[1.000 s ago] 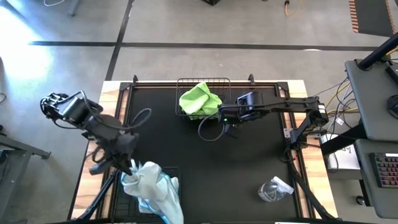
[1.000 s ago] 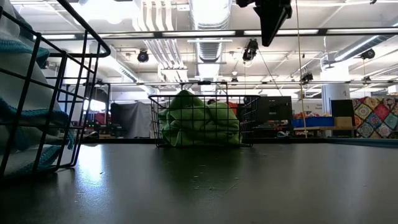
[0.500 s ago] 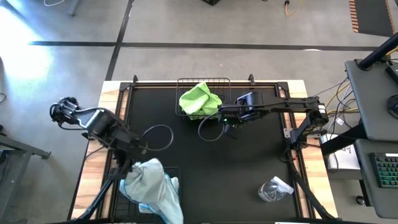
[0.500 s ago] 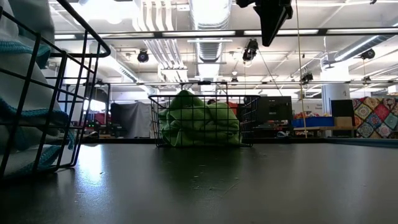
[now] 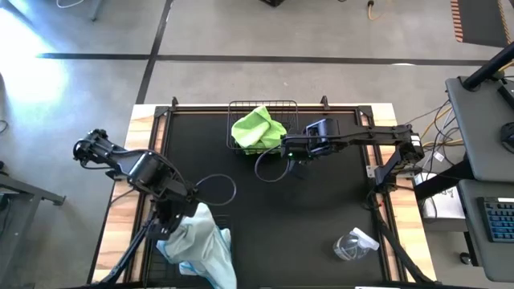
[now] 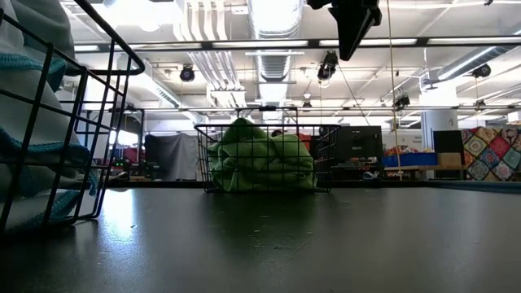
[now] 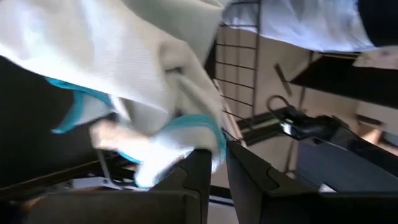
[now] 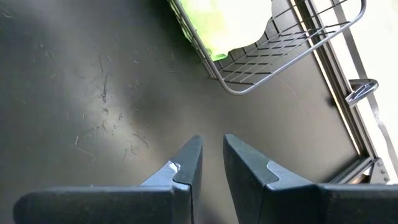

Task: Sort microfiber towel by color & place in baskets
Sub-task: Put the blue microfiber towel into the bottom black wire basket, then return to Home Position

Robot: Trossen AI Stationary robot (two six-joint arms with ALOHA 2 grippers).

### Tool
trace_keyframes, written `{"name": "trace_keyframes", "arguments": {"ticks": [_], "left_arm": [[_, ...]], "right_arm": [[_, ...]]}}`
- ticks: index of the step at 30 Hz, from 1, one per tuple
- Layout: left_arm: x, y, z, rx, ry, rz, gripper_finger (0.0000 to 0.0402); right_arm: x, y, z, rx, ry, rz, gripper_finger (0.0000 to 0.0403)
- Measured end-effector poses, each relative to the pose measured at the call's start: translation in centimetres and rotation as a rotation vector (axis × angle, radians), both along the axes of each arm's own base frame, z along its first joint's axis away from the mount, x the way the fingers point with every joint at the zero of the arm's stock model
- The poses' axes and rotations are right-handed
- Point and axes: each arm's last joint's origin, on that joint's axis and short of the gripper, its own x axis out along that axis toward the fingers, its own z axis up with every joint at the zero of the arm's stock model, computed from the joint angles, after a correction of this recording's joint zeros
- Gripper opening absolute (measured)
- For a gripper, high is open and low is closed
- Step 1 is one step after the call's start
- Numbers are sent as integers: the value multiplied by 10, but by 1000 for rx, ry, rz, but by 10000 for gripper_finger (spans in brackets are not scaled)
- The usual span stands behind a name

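Pale blue towel (image 5: 197, 241) under left hand (image 5: 170, 229) (fingers nearly together)

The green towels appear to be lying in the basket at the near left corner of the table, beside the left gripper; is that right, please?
Not quite. The high view shows the green towels in the basket at the far edge, beside the right gripper. The basket by the left gripper holds pale blue towels.

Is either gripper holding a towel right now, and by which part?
Right gripper holds nothing, hanging beside the basket of green towels. Left gripper pinches the pale blue towel at a bunched edge.
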Motion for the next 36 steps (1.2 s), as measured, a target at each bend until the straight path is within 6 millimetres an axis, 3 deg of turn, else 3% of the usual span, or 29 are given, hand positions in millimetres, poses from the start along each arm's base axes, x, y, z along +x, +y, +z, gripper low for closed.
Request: {"name": "trace_keyframes", "arguments": {"ticks": [8,15,19,27,36], "left_arm": [[-2,-2,2,-108,53,-24,34],[-2,5,4,103,-101,-43,34],[-4,10,16,210,-187,-52,34],[-17,20,77,198,-475,-25,34],[-60,50,150,282,-876,144,34]], "right_arm": [[0,0,0,0,-4,-1,59],[1,0,0,1,-13,-8,59],[1,0,5,-4,-20,25,59],[0,2,38,-22,-137,91,59],[-12,5,84,-96,-245,289,59]]}}
